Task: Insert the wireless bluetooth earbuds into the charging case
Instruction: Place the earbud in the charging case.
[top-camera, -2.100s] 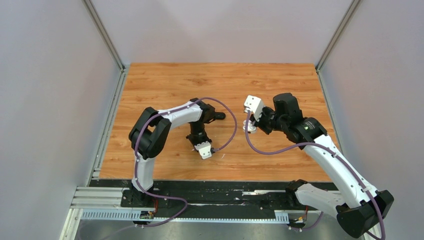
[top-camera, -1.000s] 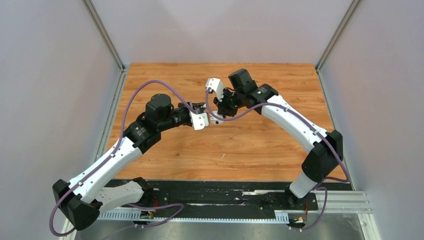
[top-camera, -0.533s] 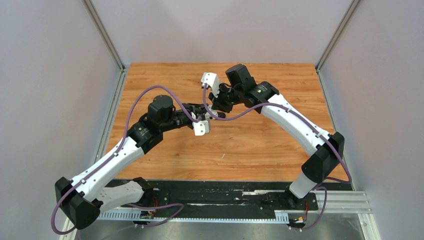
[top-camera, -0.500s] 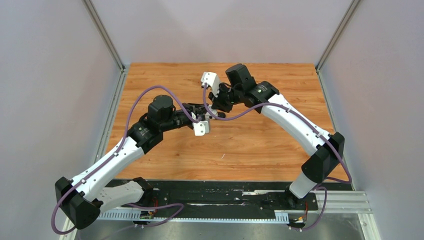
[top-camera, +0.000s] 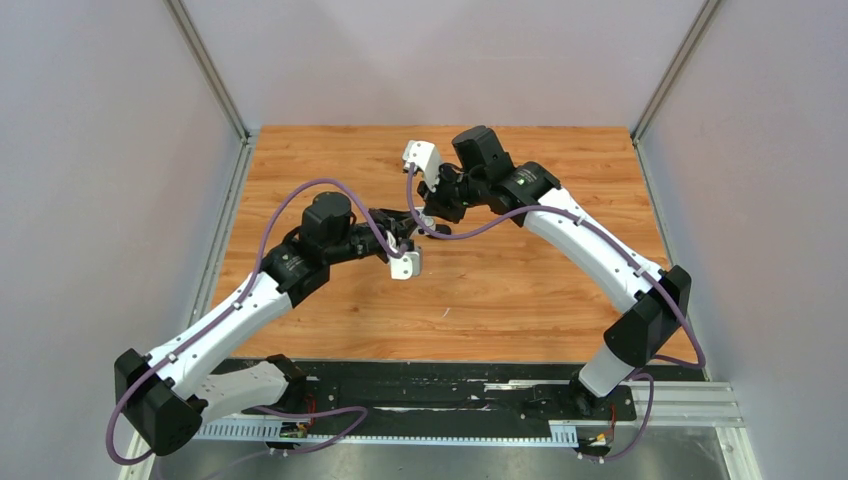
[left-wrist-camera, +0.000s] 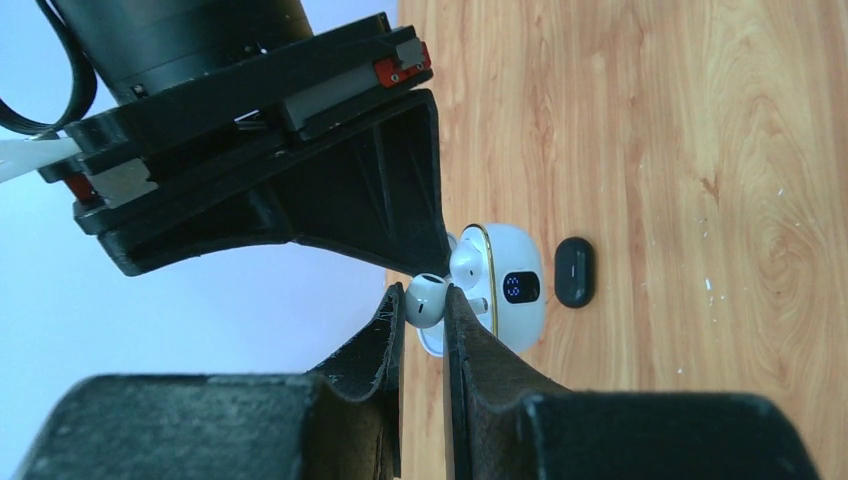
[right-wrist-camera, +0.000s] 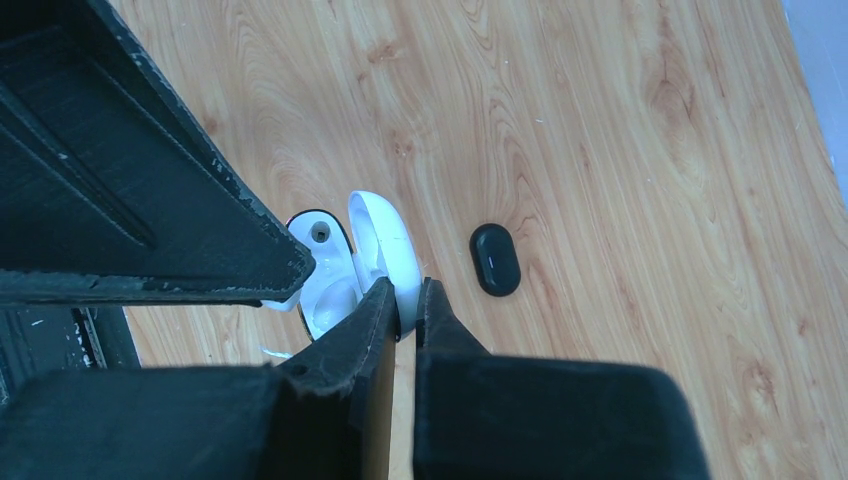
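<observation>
One white earbud (left-wrist-camera: 428, 300) sits pinched between the tips of my left gripper (left-wrist-camera: 425, 303), just short of the open white charging case (left-wrist-camera: 527, 318). A second earbud (left-wrist-camera: 467, 262) rests in the case, beside its gold rim and lit display. My right gripper (right-wrist-camera: 405, 300) is shut on the case's raised lid (right-wrist-camera: 385, 240), and the case's base (right-wrist-camera: 325, 285) lies just left of its fingers. In the top view, the left gripper (top-camera: 408, 230) and the right gripper (top-camera: 428, 212) meet over the middle of the table and hide the case.
A small black oval object (left-wrist-camera: 574, 271) lies flat on the wooden table (top-camera: 520, 300) well below the case, also visible from the right wrist as the black oval (right-wrist-camera: 495, 259). Grey walls enclose the table on three sides.
Over the last second the left wrist has edged slightly right and toward the near edge, and the right gripper has shifted a little to the left. Both grips are unchanged.
</observation>
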